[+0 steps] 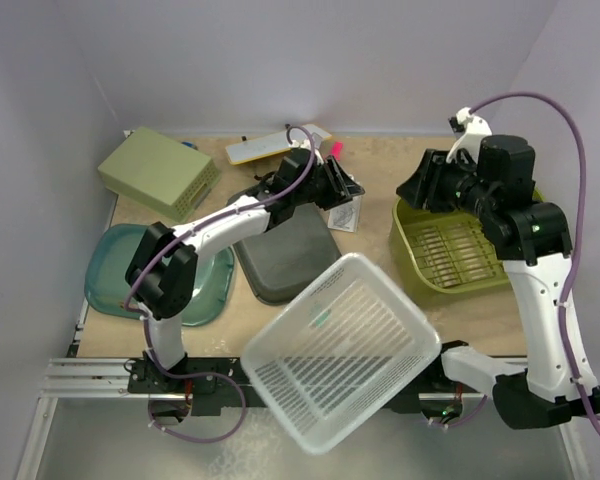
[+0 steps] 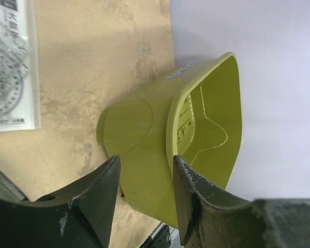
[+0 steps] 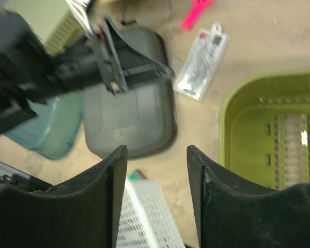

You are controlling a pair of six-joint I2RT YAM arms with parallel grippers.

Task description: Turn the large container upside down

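The large container [image 1: 450,252] is an olive-green tub standing open side up at the right of the table, its slotted base showing inside. My right gripper [image 1: 416,188] hangs open and empty above its far left corner; in the right wrist view [image 3: 157,173] the tub's rim [image 3: 232,98] lies to the right of the fingers. My left gripper [image 1: 346,186] is open and empty, left of the tub and apart from it. It points at the tub, which fills the middle of the left wrist view [image 2: 144,124] beyond the fingers [image 2: 183,181].
An overturned dark grey tub [image 1: 285,255] sits mid-table under the left arm. A white slotted basket [image 1: 340,345] is at the front, a teal bin [image 1: 115,275] at the left, a pale yellow-green basket [image 1: 158,172] at the back left. A clear packet [image 1: 345,215] lies between the grey tub and the olive one.
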